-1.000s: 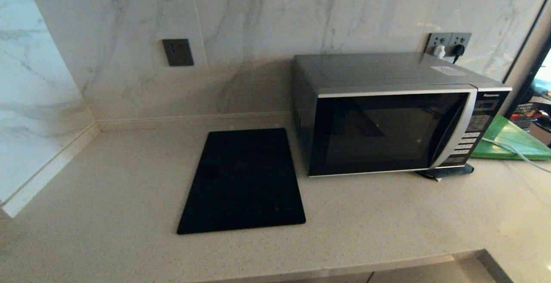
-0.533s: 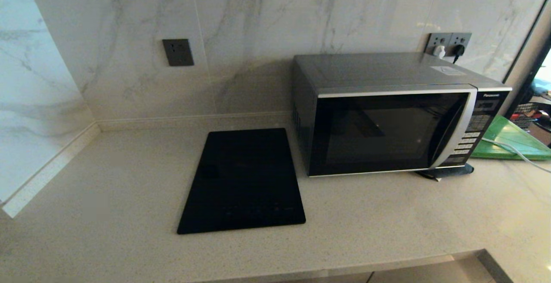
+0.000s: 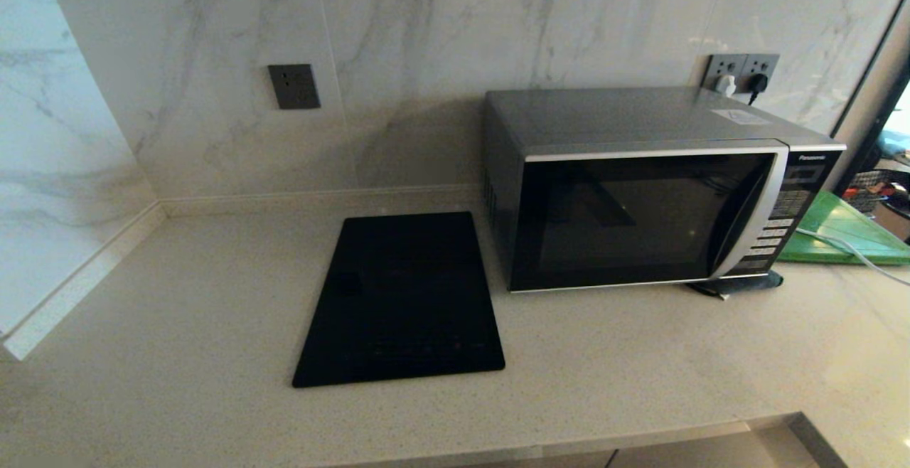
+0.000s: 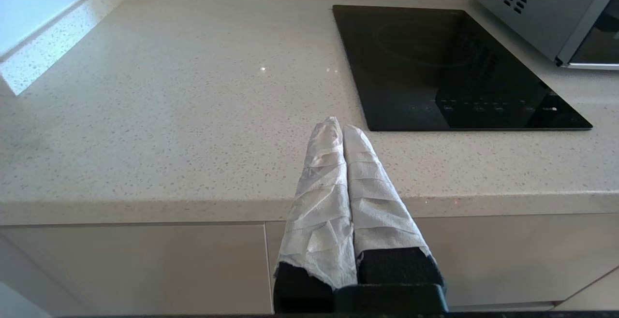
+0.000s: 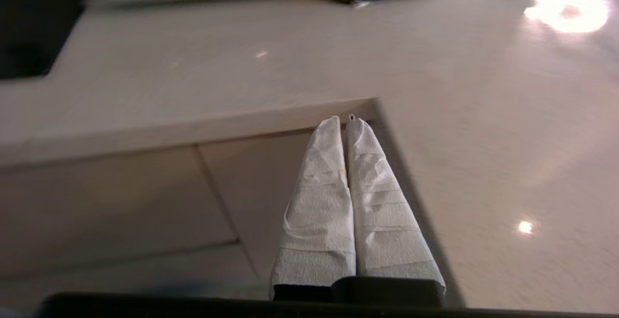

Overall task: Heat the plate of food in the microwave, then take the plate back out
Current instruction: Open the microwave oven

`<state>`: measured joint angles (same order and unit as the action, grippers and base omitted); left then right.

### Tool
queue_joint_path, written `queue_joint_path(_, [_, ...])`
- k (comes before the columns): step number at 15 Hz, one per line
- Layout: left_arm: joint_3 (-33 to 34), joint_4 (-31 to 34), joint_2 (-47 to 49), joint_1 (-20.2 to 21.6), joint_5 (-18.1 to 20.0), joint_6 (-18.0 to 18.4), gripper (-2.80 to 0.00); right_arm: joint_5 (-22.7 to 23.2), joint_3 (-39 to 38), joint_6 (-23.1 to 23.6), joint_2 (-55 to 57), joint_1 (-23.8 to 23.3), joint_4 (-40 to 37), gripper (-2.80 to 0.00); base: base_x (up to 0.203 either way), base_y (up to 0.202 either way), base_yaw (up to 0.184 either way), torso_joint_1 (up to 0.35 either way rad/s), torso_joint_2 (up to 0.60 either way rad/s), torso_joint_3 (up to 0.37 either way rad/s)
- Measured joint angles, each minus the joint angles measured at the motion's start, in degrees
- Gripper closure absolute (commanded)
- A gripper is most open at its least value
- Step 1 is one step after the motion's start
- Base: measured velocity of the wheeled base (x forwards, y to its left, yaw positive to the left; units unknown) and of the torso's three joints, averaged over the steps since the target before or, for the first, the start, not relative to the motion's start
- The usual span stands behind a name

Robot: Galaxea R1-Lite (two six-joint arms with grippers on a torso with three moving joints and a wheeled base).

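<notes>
The microwave (image 3: 640, 190) stands on the counter at the right, its dark glass door closed; its vented side (image 4: 537, 4) also shows in the left wrist view. The plate of food is out of view. Neither arm shows in the head view. My left gripper (image 4: 338, 125) hangs in front of the counter's front edge, its white-wrapped fingers pressed together and empty. My right gripper (image 5: 344, 123) sits low by the counter's inner corner, in front of the cabinet face, fingers together with nothing between them.
A flat black slab (image 3: 402, 301) lies on the counter (image 3: 178, 326) left of the microwave. A green board (image 3: 846, 230) with a white cable (image 3: 853, 251) over it rests to the right. A dark pad (image 3: 739, 283) sits under the microwave's front right corner. Wall sockets (image 3: 739, 73) are behind.
</notes>
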<state>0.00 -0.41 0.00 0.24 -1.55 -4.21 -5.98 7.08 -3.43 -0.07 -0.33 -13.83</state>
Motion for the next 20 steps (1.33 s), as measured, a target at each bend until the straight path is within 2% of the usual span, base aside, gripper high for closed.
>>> queue_joint_path(4, [0.00, 0.00, 0.00, 0.00, -0.02, 0.02, 0.00, 5.38, -2.79, 1.60, 0.00, 0.02, 3.69, 0.00, 0.000, 0.000, 0.000, 0.000, 0.00, 0.000])
queue_joint_path(6, [0.00, 0.00, 0.00, 0.00, -0.02, 0.02, 0.00, 5.37, -3.42, 0.70, 0.00, 0.06, 4.82, 0.00, 0.000, 0.000, 0.000, 0.000, 0.00, 0.000])
queue_joint_path(9, [0.00, 0.00, 0.00, 0.00, -0.01, 0.02, 0.00, 3.62, -4.16, -4.74, 0.02, 0.07, 6.68, 0.00, 0.000, 0.000, 0.000, 0.000, 0.00, 0.000])
queue_joint_path(20, [0.00, 0.00, 0.00, 0.00, -0.02, 0.04, 0.00, 3.45, -4.58, -5.12, 0.05, 0.06, 7.64, 0.00, 0.000, 0.000, 0.000, 0.000, 0.00, 0.000])
